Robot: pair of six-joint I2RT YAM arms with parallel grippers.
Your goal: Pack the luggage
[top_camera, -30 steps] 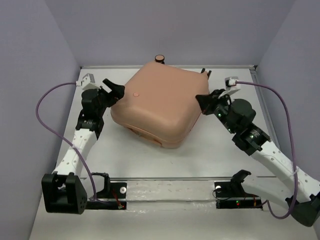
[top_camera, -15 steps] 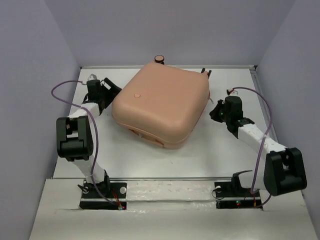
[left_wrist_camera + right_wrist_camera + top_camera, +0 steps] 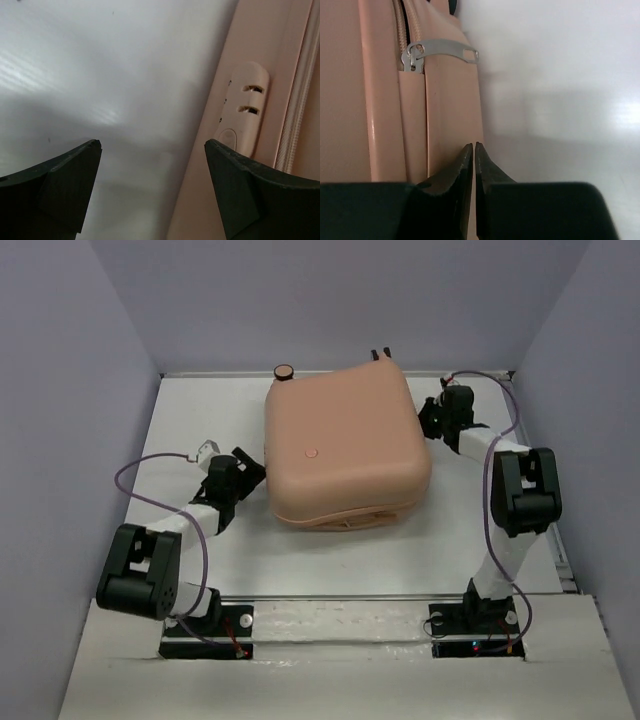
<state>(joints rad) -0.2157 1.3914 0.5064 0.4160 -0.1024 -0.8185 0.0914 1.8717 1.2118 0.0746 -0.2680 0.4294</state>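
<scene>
The luggage is a large peach-pink hard-shell suitcase lying closed and flat in the middle of the table, a caster wheel at its far left corner. My left gripper is open and empty against its left side; the left wrist view shows the shell with a slotted pink plate and the zip seam. My right gripper is shut and empty at the suitcase's right side. A silver zipper pull lies on the seam just beyond its tips.
The white table is walled by lilac panels on three sides. A raised rail with both arm bases runs along the near edge. Black wheels or handle parts stick out at the suitcase's far edge.
The suitcase has turned and slid right and back. My left gripper has come nearer along its left side; my right gripper has moved to the middle of its right side.
</scene>
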